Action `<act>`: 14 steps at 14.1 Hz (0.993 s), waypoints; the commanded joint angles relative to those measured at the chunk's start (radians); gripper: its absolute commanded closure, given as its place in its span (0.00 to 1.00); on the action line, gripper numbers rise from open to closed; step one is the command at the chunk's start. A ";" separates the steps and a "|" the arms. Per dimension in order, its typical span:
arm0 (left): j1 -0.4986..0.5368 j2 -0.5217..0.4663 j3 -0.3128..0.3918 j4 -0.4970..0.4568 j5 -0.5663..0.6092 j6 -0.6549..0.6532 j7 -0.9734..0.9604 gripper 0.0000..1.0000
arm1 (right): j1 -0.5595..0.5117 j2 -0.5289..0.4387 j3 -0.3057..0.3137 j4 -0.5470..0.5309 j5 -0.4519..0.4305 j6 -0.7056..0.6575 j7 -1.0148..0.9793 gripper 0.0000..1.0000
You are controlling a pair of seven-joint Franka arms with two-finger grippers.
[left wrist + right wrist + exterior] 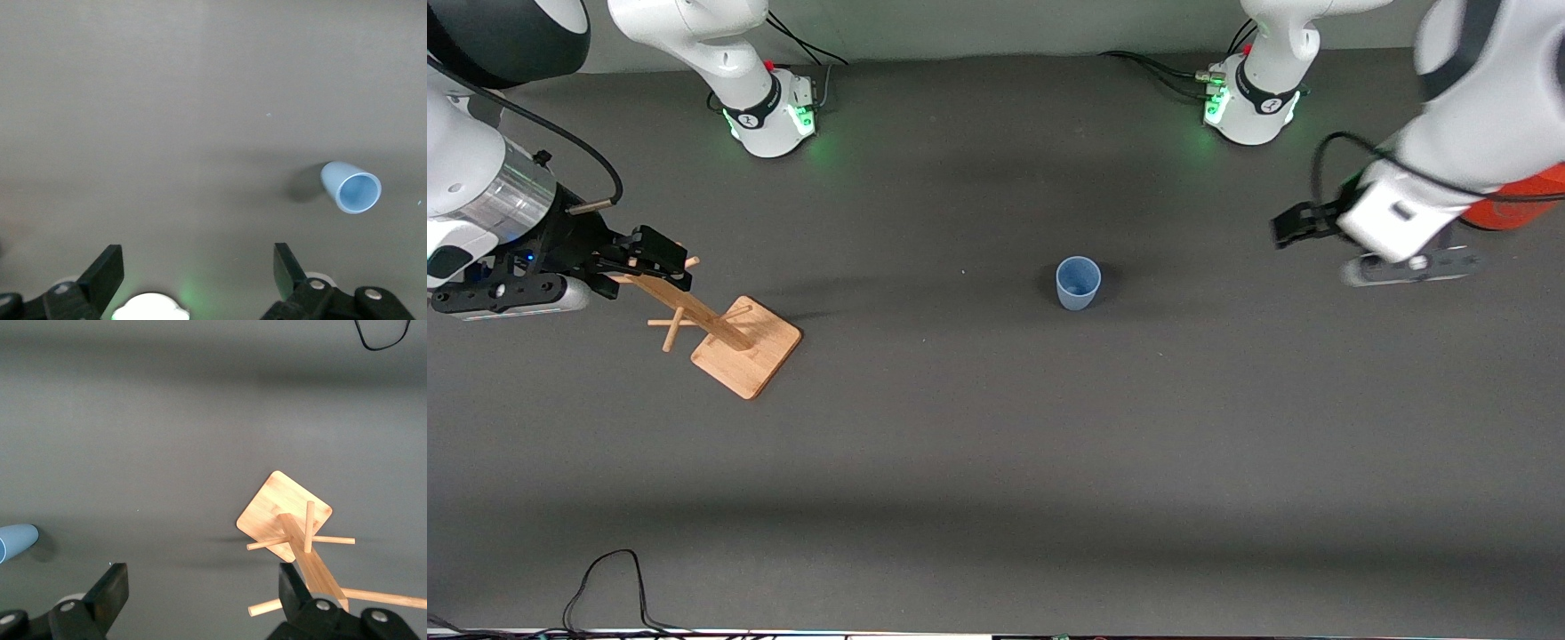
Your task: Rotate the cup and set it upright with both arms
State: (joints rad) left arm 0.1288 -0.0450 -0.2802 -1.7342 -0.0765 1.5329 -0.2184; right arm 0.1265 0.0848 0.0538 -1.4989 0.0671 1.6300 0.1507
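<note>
Cup upright mid-table, 2 grippers (jaws apparently spread) apart.

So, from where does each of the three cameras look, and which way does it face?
Front view: high across the table, facing both arms; shows the cup, the wooden rack, the left gripper and the right gripper.
Left wrist view: on the left arm, looking down past its open jaws at the cup.
Right wrist view: on the right arm, looking down past its open jaws at the rack.
All three share the cup.
</note>
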 commanded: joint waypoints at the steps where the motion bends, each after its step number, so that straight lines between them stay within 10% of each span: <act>1: 0.080 -0.013 0.010 0.068 -0.006 -0.079 0.131 0.00 | 0.005 0.012 -0.006 0.022 0.014 -0.006 -0.007 0.00; 7: -0.188 0.017 0.306 0.100 0.040 -0.022 0.149 0.00 | 0.002 0.029 -0.006 0.017 -0.016 -0.012 -0.007 0.00; 14: -0.195 0.031 0.315 0.104 0.046 0.009 0.166 0.00 | 0.001 0.029 -0.008 0.016 -0.016 -0.013 -0.005 0.00</act>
State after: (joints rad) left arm -0.0435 -0.0263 0.0164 -1.6603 -0.0490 1.5497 -0.0695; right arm 0.1257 0.1072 0.0478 -1.5004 0.0612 1.6280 0.1507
